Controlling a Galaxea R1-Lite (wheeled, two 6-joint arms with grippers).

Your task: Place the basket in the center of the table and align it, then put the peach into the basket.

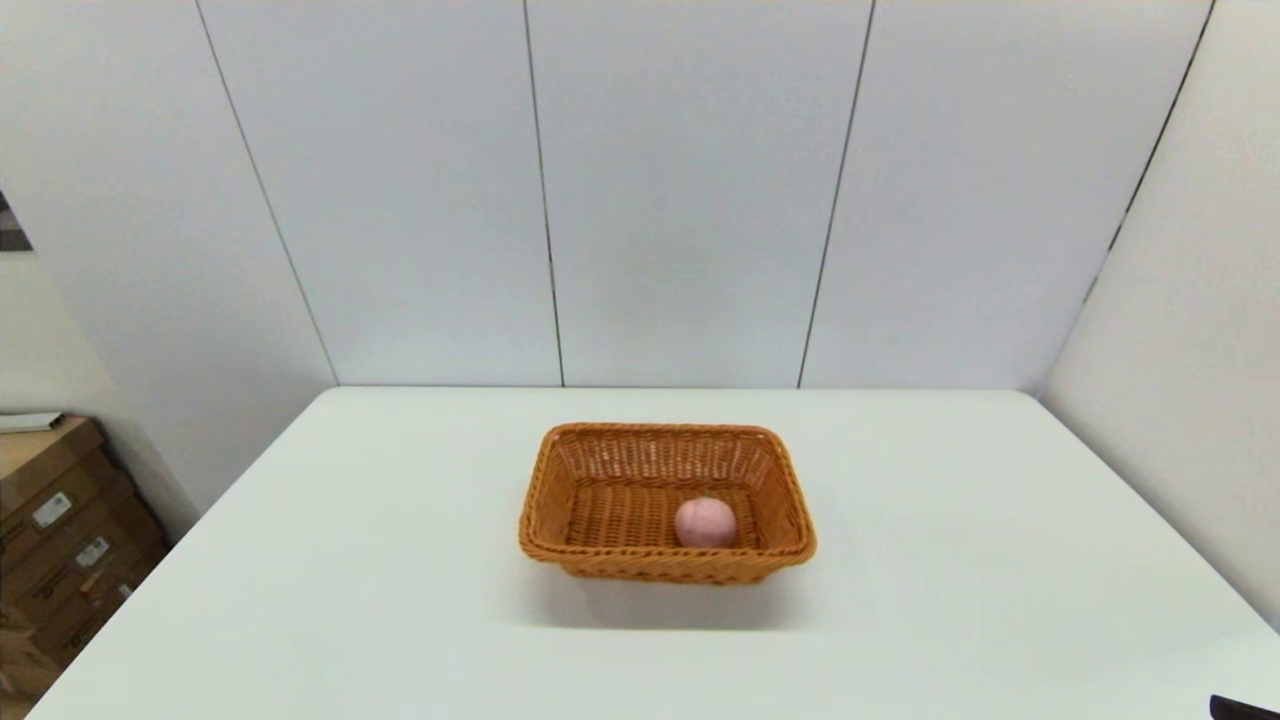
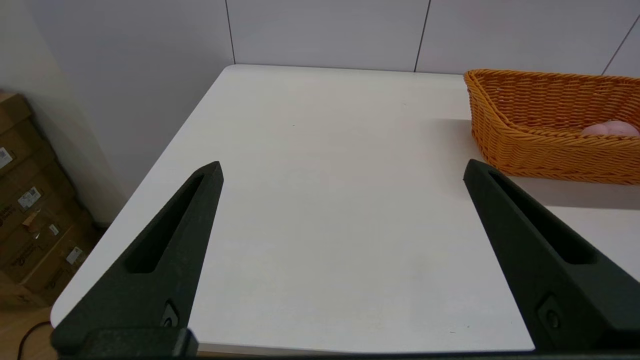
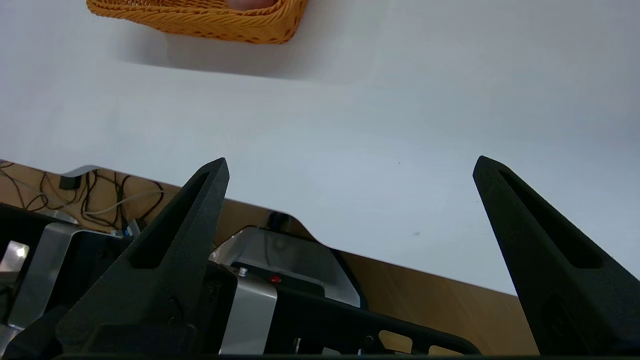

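Observation:
The orange-brown wicker basket (image 1: 600, 455) stands near the middle of the white table (image 1: 350, 560), its long sides square to the table's edges. The pale pink peach (image 1: 705, 522) lies inside it, toward the front right of the basket floor. From the left wrist view the basket (image 2: 540, 145) shows with the peach (image 2: 611, 128) peeking over its rim. My left gripper (image 2: 342, 167) hovers open and empty at the table's near left edge. My right gripper (image 3: 350, 165) is open and empty at the near right edge, the basket (image 3: 200, 20) far off.
Stacked cardboard boxes (image 1: 55, 530) stand on the floor left of the table. White wall panels close off the back and right. The robot's base and cables (image 3: 75, 185) show below the near table edge. A dark tip of the right arm (image 1: 1245, 708) shows at the corner.

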